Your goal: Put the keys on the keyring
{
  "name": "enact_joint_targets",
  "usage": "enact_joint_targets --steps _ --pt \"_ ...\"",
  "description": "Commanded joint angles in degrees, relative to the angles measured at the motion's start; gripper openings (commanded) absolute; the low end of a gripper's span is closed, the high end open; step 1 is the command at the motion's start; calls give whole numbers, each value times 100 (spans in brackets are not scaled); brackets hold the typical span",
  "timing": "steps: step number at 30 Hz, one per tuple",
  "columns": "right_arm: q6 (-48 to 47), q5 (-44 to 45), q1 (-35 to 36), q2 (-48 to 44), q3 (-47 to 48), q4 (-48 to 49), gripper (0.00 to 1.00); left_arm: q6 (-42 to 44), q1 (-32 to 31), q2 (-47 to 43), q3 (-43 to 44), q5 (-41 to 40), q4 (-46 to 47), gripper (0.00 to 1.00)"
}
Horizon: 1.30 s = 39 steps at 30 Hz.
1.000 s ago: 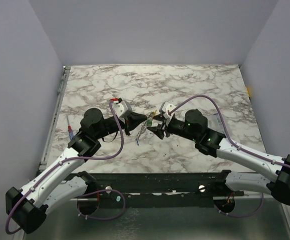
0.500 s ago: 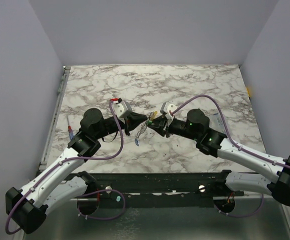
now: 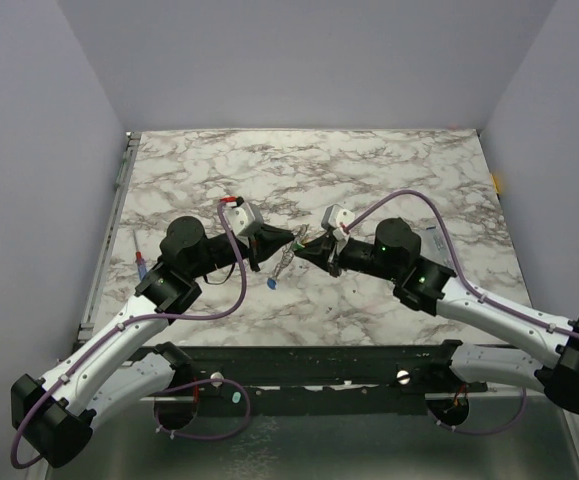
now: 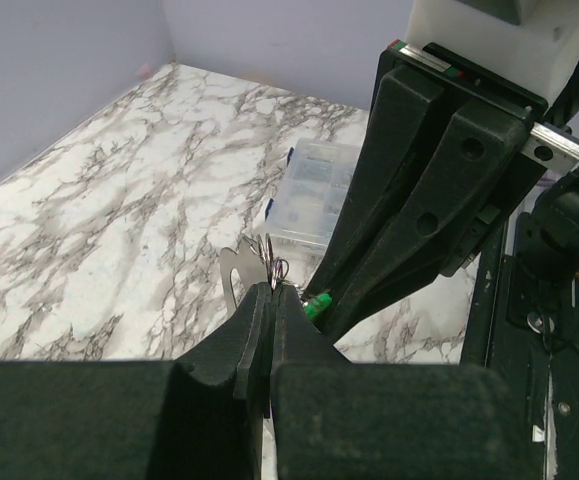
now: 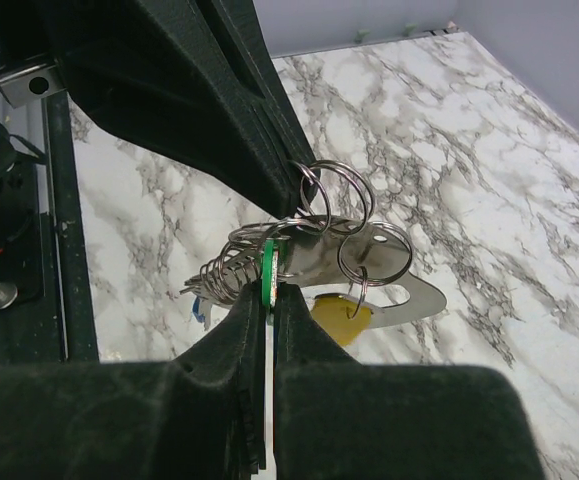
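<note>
Over the middle of the marble surface (image 3: 399, 160), the two grippers meet tip to tip. The left gripper (image 4: 270, 298) is pressed together on the small rings of the keyring (image 5: 334, 262), holding it in the air. The right gripper (image 5: 270, 305) pinches a green key (image 5: 267, 262) right against the keyring. A yellow key (image 5: 341, 318) hangs under it. A blue key (image 3: 272, 283) sits at the low, near end of the chain.
</note>
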Motion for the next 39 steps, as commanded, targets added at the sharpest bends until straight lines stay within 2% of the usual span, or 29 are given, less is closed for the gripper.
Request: enact_joint_targets --steps 1,2,8,14,18,22,25,28,32,36,39 --pt "71 163 -16 -182 246 -279 1 61 -33 -53 52 -79 116 0" --pt "77 198 -15 -180 321 -437 1 93 -35 -23 66 -149 27 2" --pt "235 385 -16 -175 893 -1451 1 411 -29 80 178 -567 -399 32" --pt "235 627 -16 -61 1300 -1938 1 569 -29 -138 170 -859 -527 51" --pt "176 726 -16 313 1569 -2094 1 698 -22 -345 194 -1195 -624 56" --pt "166 935 -16 825 1884 -2023 1 823 -3 -575 163 -1906 -651 61" --pt "172 1156 -16 1310 2150 -1925 1 841 60 -653 144 -2632 -638 66" --pt "243 1268 -16 1886 2602 -1920 1 764 206 -675 161 -3607 -625 77" --pt "372 1309 -16 2756 3636 -2077 1 664 411 -732 148 -4812 -601 80" --pt "418 1506 -16 3316 4237 -1985 1 612 542 -802 122 -5170 -570 80" --pt "487 1630 -16 3353 3847 -1935 1 599 569 -833 97 -5167 -529 80"
